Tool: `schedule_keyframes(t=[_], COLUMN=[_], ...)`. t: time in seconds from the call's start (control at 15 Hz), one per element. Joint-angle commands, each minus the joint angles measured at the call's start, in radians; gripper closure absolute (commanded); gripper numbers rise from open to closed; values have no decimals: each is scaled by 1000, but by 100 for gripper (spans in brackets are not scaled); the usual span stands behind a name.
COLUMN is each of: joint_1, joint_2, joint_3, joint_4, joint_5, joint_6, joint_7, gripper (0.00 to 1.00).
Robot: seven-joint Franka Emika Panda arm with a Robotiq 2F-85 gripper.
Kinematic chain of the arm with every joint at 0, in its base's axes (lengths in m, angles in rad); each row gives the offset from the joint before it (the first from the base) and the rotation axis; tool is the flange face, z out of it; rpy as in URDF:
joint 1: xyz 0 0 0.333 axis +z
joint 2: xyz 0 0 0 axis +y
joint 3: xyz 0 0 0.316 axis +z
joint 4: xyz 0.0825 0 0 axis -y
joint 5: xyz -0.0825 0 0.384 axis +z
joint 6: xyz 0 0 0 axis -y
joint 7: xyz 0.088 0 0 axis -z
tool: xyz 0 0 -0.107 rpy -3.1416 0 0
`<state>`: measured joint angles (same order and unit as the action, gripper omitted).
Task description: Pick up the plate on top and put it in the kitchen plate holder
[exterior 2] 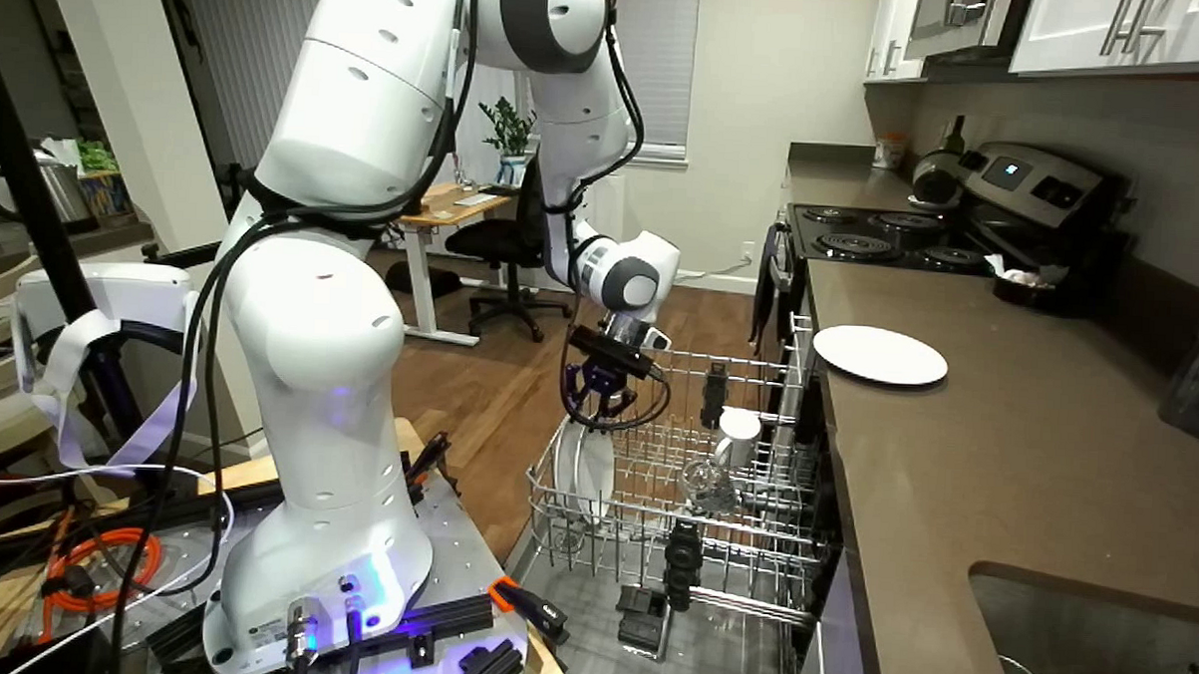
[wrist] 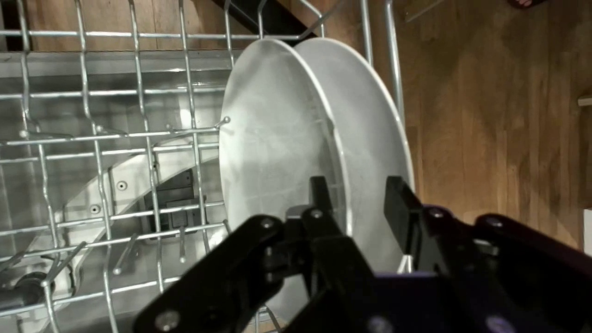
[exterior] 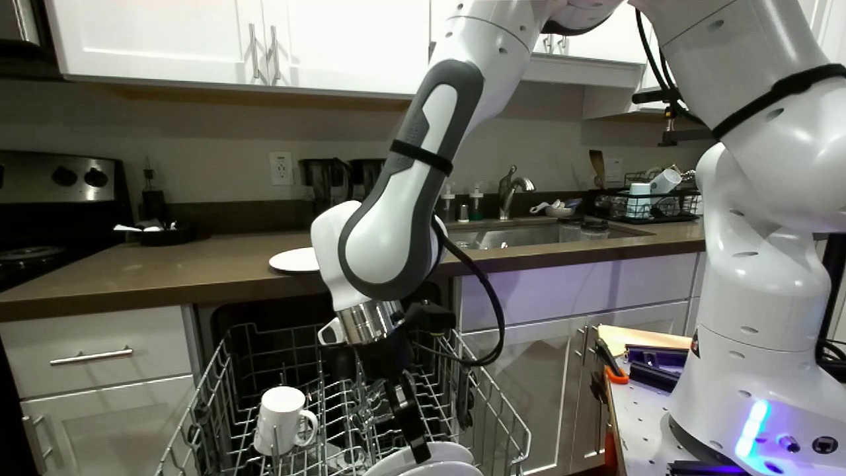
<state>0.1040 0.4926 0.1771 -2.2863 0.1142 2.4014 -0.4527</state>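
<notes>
Two white plates stand on edge, side by side, in the light-grey wire rack [wrist: 106, 34], the plate holder. In the wrist view, the left plate [wrist: 268, 138] shows its face and the right plate [wrist: 365, 120] stands behind it. My gripper [wrist: 358, 185] is open. Its fingers are on either side of the left plate's rim, with a gap visible on the right. The gripper shows above the plates in both exterior views [exterior: 410, 423] [exterior 2: 607, 402]. Another white plate [exterior 2: 880, 355] lies flat on the dark countertop, also visible in an exterior view [exterior: 294, 262].
A white mug [exterior: 277, 416] stands tilted in the rack, with a clear glass [exterior 2: 709, 486] near it. The rack's side rail [exterior: 492, 383] and upright tines surround the plates. The countertop edge [exterior 2: 853, 505] runs alongside the rack. The sink [exterior: 515, 236] is farther along the counter.
</notes>
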Motion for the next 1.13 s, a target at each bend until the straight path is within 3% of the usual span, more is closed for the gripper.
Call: schedule_keyframes(t=[0.0, 0.33, 0.67, 1.07], joint_1=[-20, 8, 17, 0], joint_2=[-72, -195, -234, -223], joint_3=[20, 2, -32, -35], joint_4=[-24, -57, -20, 10], joint_5=[-23, -80, -167, -169], joint_6=[-59, 17, 157, 148], joint_7=[33, 104, 204, 192], gripper=[31, 2, 0, 0])
